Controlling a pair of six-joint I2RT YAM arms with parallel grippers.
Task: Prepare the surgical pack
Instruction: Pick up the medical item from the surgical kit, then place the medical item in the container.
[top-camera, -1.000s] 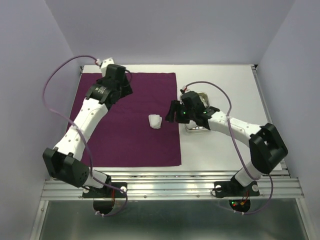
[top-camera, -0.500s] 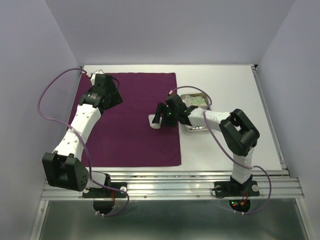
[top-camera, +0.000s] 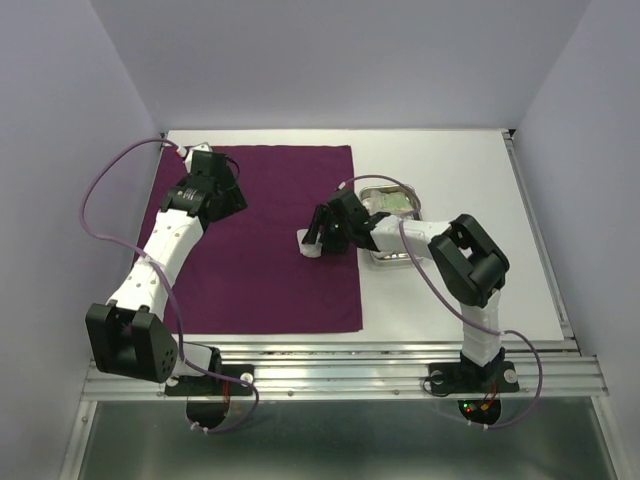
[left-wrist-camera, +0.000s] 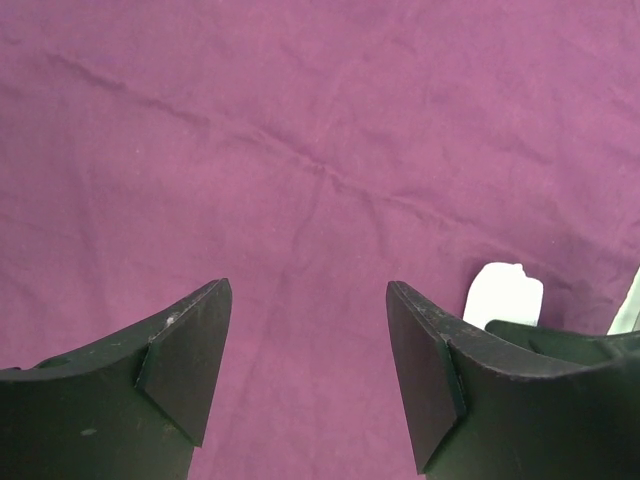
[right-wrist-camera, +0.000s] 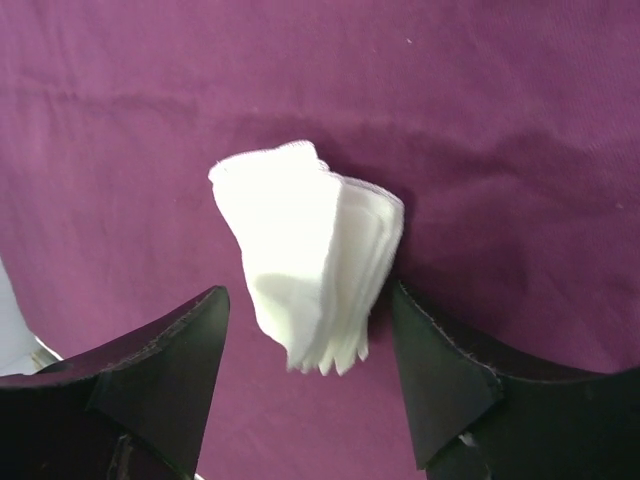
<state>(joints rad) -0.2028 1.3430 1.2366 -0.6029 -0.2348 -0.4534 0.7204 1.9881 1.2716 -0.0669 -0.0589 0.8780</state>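
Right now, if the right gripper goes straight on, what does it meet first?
The right gripper would likely meet the gauze, just ahead between its open jaws, lying on the drape.

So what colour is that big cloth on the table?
The cloth is deep purple, clearest from the top camera.

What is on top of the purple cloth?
A folded stack of white gauze lies near its right edge, the open right gripper straddling it. The left arm hides part of the cloth at its far left.

White table (top-camera: 470, 165), purple drape (top-camera: 260, 285), steel tray (top-camera: 394, 259)
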